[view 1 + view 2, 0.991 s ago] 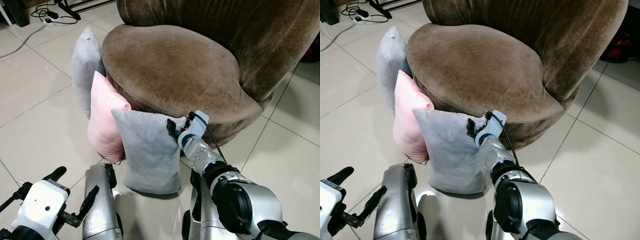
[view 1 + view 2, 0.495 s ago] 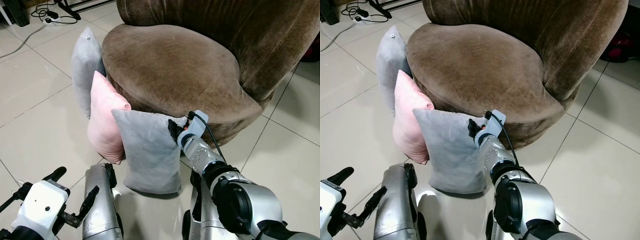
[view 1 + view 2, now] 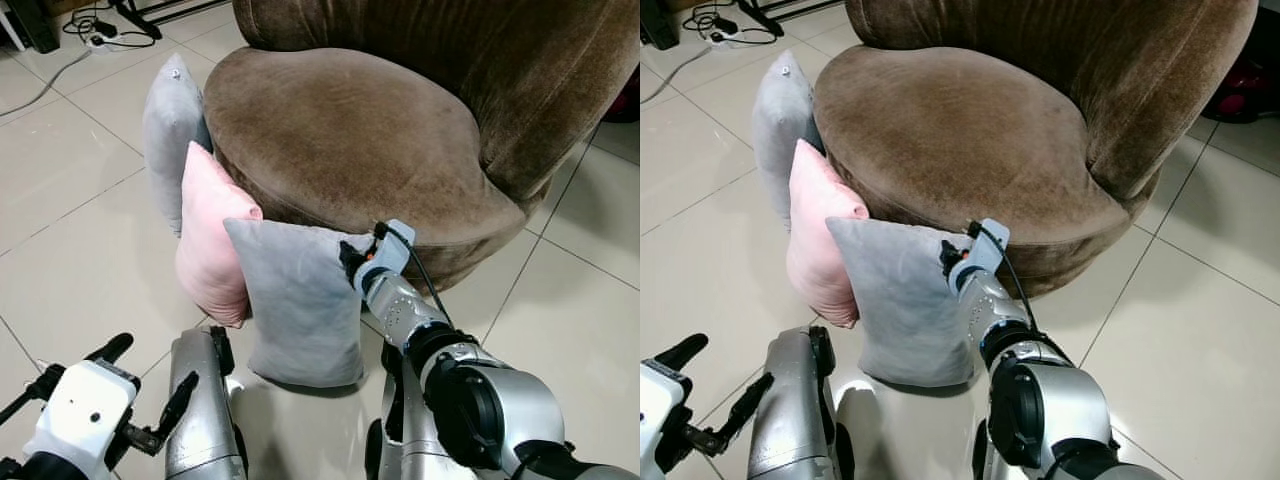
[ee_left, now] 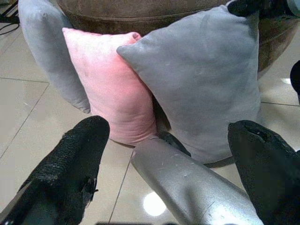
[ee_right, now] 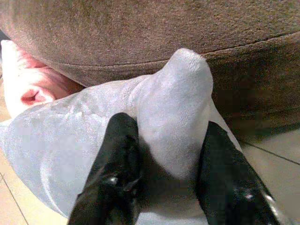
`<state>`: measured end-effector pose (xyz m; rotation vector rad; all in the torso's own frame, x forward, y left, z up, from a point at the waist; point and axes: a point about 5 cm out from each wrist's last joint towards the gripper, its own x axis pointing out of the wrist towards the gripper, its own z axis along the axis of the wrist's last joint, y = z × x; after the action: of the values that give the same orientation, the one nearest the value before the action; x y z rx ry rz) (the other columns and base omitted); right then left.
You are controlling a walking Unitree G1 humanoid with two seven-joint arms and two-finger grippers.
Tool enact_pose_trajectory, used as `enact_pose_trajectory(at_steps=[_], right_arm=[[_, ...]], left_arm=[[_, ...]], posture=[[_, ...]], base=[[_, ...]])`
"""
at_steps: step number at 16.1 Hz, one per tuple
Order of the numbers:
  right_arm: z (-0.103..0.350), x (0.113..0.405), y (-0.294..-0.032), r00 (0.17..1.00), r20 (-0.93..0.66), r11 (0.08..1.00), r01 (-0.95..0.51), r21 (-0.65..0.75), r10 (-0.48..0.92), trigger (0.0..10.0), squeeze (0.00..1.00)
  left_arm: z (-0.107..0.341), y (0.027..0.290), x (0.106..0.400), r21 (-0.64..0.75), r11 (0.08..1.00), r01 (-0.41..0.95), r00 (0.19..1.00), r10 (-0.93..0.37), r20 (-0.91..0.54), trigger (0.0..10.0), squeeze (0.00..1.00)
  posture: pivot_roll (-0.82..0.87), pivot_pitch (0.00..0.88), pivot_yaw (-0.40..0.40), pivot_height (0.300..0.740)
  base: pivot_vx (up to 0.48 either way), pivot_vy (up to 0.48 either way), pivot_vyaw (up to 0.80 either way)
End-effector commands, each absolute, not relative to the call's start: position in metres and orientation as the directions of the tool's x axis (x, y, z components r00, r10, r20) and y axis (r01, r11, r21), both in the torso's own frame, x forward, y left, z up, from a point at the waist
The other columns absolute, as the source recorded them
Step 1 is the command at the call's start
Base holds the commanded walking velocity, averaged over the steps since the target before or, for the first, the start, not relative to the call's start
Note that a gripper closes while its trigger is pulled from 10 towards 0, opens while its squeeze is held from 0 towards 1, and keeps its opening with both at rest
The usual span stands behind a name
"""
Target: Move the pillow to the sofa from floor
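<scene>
A grey pillow (image 3: 295,305) stands on the floor, leaning against the front of the round brown sofa (image 3: 340,130). My right gripper (image 3: 350,262) is at its top right corner. In the right wrist view the two black fingers (image 5: 119,154) press on either side of that corner (image 5: 178,93), shut on it. A pink pillow (image 3: 210,250) leans just left of it, and a second grey pillow (image 3: 170,130) stands further back. My left gripper (image 3: 145,370) hangs low at the near left, open and holding nothing, facing the pillows (image 4: 201,79).
My silver legs (image 3: 200,410) stand close in front of the pillows. The sofa's high back (image 3: 480,60) curves round the far and right side of the seat. Cables and a power strip (image 3: 100,35) lie on the tiles at the far left.
My right gripper has hardly moved at the grey pillow's corner. The pillows and the left arm stay as they were.
</scene>
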<state>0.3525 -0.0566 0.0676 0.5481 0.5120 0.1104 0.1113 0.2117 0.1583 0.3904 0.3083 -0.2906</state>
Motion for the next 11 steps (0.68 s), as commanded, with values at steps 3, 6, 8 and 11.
enact_pose_trajectory(at_steps=[3, 6, 8, 11], right_arm=[[0.0585, 0.3376, -0.0274, 0.837, -0.453, 0.827, 0.001, 0.563, 0.308, 0.0, 0.00], [0.0581, 0.3372, -0.0269, 0.836, -0.449, 0.824, -0.005, 0.567, 0.314, 0.0, 0.00], [0.0569, 0.3359, -0.0263, 0.835, -0.446, 0.818, -0.007, 0.575, 0.320, 0.0, 0.00], [0.0614, 0.3407, -0.0325, 0.856, -0.412, 0.762, 0.033, 0.647, 0.312, 0.0, 0.00]], left_arm=[[0.1596, 0.2117, 0.1091, 0.326, 0.881, 0.344, 0.907, -0.221, -0.359, 10.0, 0.00], [0.1587, 0.2111, 0.1100, 0.325, 0.881, 0.345, 0.907, -0.223, -0.358, 10.0, 0.00], [0.1573, 0.2106, 0.1102, 0.324, 0.882, 0.342, 0.907, -0.221, -0.357, 10.0, 0.00], [0.1528, 0.2075, 0.1154, 0.322, 0.890, 0.323, 0.919, -0.213, -0.332, 10.0, 0.00]], posture=[[0.12, 0.174, -0.022, 0.445], [0.13, 0.170, -0.023, 0.445], [0.13, 0.156, -0.027, 0.445], [0.14, 0.099, -0.049, 0.445]], base=[[0.000, 0.000, 0.00], [0.000, 0.000, 0.00], [0.000, 0.000, 0.00], [0.000, 0.000, 0.00]])
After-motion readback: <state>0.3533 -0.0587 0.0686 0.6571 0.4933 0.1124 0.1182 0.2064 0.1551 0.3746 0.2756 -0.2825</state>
